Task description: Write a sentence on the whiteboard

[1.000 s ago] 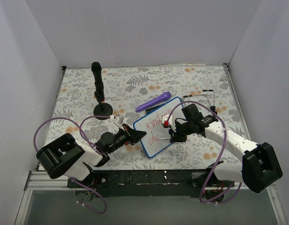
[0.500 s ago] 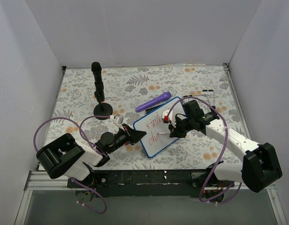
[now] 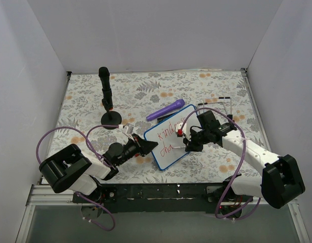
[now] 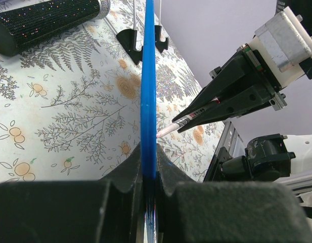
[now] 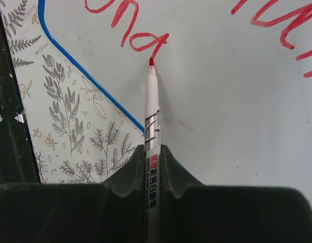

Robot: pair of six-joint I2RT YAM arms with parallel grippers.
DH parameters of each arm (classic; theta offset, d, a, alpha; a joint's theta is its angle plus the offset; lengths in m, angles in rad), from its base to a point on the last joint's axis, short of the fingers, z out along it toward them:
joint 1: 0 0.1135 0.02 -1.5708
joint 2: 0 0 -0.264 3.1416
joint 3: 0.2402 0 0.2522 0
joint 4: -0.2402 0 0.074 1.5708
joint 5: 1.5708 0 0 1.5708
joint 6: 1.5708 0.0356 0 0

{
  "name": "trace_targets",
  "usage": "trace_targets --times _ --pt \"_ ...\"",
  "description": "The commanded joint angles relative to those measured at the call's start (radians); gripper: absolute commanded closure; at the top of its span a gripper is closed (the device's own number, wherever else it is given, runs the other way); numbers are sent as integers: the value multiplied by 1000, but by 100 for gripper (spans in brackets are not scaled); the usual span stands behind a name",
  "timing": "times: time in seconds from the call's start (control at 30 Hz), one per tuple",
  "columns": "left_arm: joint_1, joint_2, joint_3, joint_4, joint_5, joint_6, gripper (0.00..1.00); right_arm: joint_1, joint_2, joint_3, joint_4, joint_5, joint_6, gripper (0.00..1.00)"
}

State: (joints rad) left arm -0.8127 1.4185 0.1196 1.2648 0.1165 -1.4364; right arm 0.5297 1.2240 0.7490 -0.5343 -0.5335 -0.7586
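The whiteboard (image 3: 168, 157), white with a blue frame, lies slanted on the floral mat. My left gripper (image 3: 151, 145) is shut on its left edge; the left wrist view shows the blue edge (image 4: 148, 101) pinched between the jaws (image 4: 149, 167). My right gripper (image 3: 190, 146) is shut on a thin white marker (image 5: 151, 111), its red tip resting on the board's surface (image 5: 221, 101). The sentence (image 3: 168, 130) is red handwriting in two lines, and the tip sits at the end of the lower line (image 5: 140, 40).
A purple marker (image 3: 166, 110) lies just beyond the board. A black post on a round base (image 3: 106, 96) stands at the back left. A thin black wire stand (image 3: 222, 101) is behind the right arm. White walls enclose the mat.
My right gripper shifted the marker a little across the board and back, and the lower red line has gained strokes. The left gripper and the board have stayed put.
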Motion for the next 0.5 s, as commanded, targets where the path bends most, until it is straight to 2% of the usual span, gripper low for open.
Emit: trace_targets --times 0.0,0.47 --pt "-3 -29 2 22 20 21 100 -10 -11 -10 -13 46 -21 99" --pt "-3 -18 2 30 25 21 100 -46 -12 67 17 -37 4 99"
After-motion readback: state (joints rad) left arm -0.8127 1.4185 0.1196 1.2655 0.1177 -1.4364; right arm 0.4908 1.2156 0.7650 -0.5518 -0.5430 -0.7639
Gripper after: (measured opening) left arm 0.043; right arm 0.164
